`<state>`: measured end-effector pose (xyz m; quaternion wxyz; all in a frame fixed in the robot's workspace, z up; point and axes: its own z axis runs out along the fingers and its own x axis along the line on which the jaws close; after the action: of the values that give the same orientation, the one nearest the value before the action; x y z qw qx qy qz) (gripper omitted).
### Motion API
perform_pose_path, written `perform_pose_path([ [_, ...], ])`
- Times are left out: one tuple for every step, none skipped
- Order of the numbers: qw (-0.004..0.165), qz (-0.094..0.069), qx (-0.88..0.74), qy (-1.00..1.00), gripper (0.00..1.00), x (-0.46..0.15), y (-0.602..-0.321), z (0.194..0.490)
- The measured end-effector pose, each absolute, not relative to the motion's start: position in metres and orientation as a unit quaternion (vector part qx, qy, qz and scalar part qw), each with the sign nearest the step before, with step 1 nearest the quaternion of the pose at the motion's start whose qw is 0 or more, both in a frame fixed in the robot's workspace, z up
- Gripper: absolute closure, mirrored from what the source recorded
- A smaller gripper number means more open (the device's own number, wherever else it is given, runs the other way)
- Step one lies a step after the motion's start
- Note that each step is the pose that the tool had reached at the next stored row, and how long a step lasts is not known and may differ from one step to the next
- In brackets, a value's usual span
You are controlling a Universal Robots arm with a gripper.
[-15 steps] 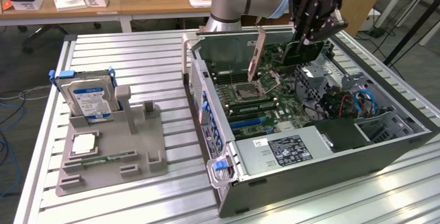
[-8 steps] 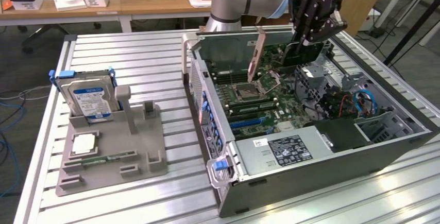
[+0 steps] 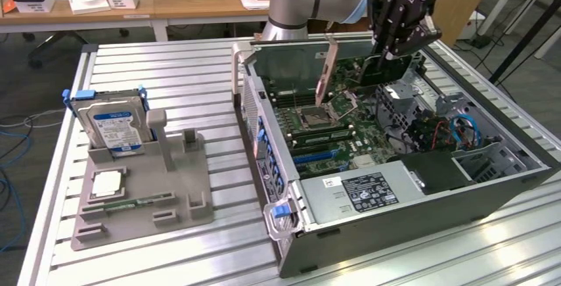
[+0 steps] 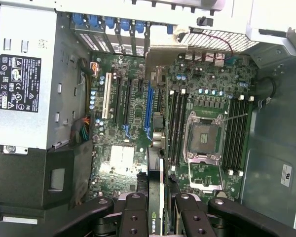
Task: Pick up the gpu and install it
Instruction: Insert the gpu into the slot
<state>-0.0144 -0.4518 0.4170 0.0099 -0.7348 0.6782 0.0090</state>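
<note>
Exterior view, arm: the gripper (image 3: 388,54) hangs over the far end of the open computer case (image 3: 491,187), which lies on the slatted desk (image 3: 175,260).
Exterior view, gpu: the gpu (image 3: 385,69) is pinched in the fingers, on edge, above the motherboard (image 3: 329,128) and apart from it.
Exterior view, bracket: a pale metal strip (image 3: 327,69) slants down beside the card toward the CPU socket (image 3: 314,116); it looks like the card's bracket.
Exterior view, tray: the grey parts holder (image 3: 144,194) stands well apart on the exterior view's left, with the hard drive (image 3: 114,128) upright in it and the memory stick (image 3: 131,202) lying flat.
Wrist view, grip: the fingers (image 4: 134,217) are pressed on either side of the gpu's edge (image 4: 155,217), seen edge-on.
Wrist view, target: the blue expansion slot (image 4: 148,106) lies below; the card's edge looks roughly parallel to it.
Step in hand: carrying the card over the board, not yet seated, by my reading.
Next move calls for: lining the edge connector with the slot, bracket toward the rear openings, and lowering squarely without tilt.
</note>
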Motion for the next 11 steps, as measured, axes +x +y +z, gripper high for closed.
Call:
perform_pose_path([
  [0.01, 0.009, -0.735, 0.678, 0.74, -0.0145, -0.4518, 0.4166],
  [0.01, 0.009, -0.735, 0.678, 0.74, -0.0146, -0.4518, 0.4163],
  [0.01, 0.009, -0.735, 0.678, 0.74, -0.0148, -0.4518, 0.416],
  [0.01, 0.009, -0.735, 0.678, 0.74, -0.015, -0.4518, 0.4156],
  [0.01, 0.009, -0.735, 0.678, 0.74, -0.0153, -0.4518, 0.4152],
  [0.01, 0.009, -0.735, 0.678, 0.74, -0.0155, -0.4518, 0.4147],
  [0.01, 0.009, -0.735, 0.678, 0.74, -0.0159, -0.4518, 0.4143],
  [0.01, 0.008, -0.735, 0.678, 0.74, -0.0163, -0.4518, 0.4139],
  [0.011, 0.008, -0.735, 0.678, 0.74, -0.0167, -0.4518, 0.4135],
  [0.011, 0.008, -0.735, 0.678, 0.74, -0.0171, -0.4518, 0.4131],
  [0.011, 0.008, -0.734, 0.679, 0.74, -0.0174, -0.4518, 0.4127],
])
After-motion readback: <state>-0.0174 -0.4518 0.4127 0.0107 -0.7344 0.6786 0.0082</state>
